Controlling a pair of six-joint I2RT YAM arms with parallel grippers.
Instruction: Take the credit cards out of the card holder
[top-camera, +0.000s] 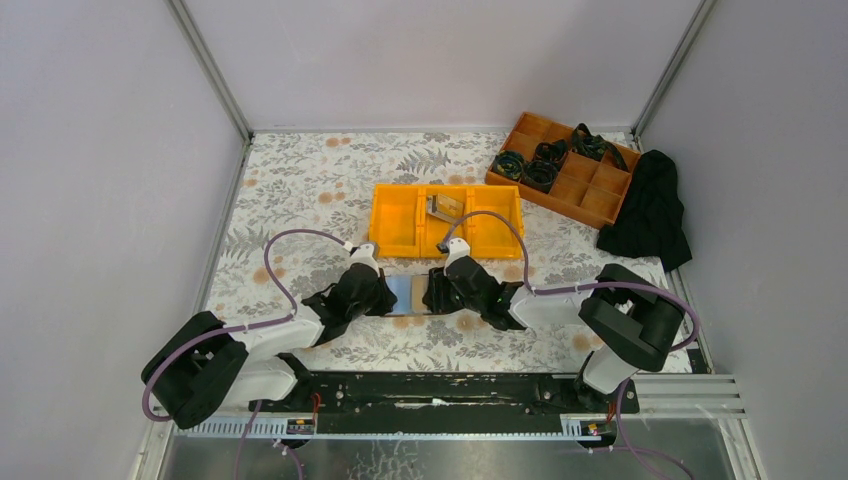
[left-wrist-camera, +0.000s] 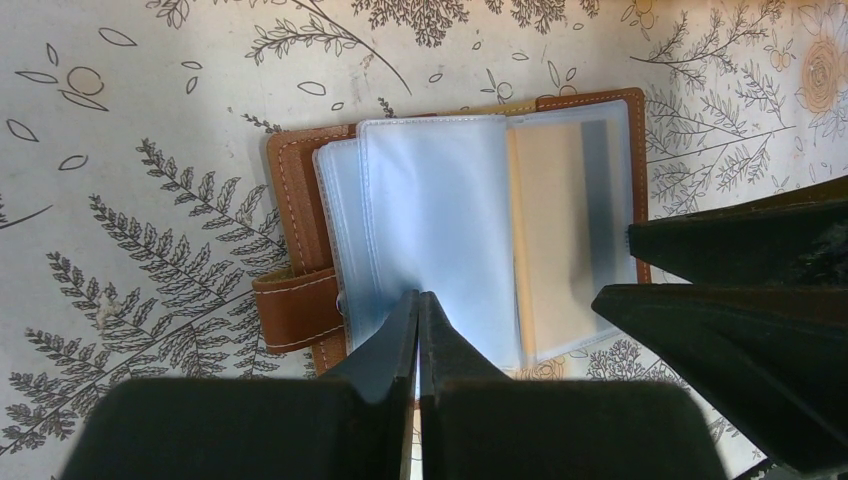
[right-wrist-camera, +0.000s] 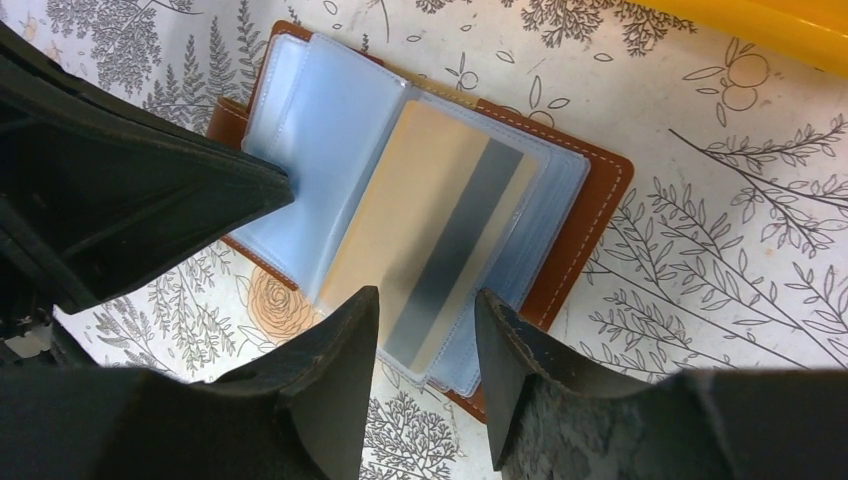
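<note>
Table (top-camera: 300, 180): flowered cloth, the work sits mid-table between the two arms.
Yellow bin (top-camera: 395, 222): three compartments, just beyond the holder. A grey card (top-camera: 445, 207) lies in the middle one, so by my reading the task is part done.
Left gripper (left-wrist-camera: 418, 300): jaws together, tips on the face of the left-hand clear sleeve. I cannot tell whether a leaf is nipped between them or only pressed down.
Right gripper (right-wrist-camera: 425, 325): jaws apart, one fingertip on each side of the striped card's near end, nothing clamped that I can see.
Card holder (left-wrist-camera: 295, 200): brown stitched leather, lying open and flat on the cloth between the grippers, strap tab on the left gripper's side.
Sleeves (left-wrist-camera: 440, 220): clear soft plastic leaves, floppy and glossy. They are likely to lift and drag along with a card unless held back.
Striped card (right-wrist-camera: 440, 220): pale tan with a dark stripe, in the topmost sleeve on the right-hand half.
Handling: the card looks light, thin, stiff and slick. It should slide out sideways, toward the holder's spine, but could slip from a weak pinch.
Hold point: the long edge by the holder's spine, at the sleeve mouth, pinched across its flat faces. Whether that edge stands proud of the sleeve is unclear.
</note>
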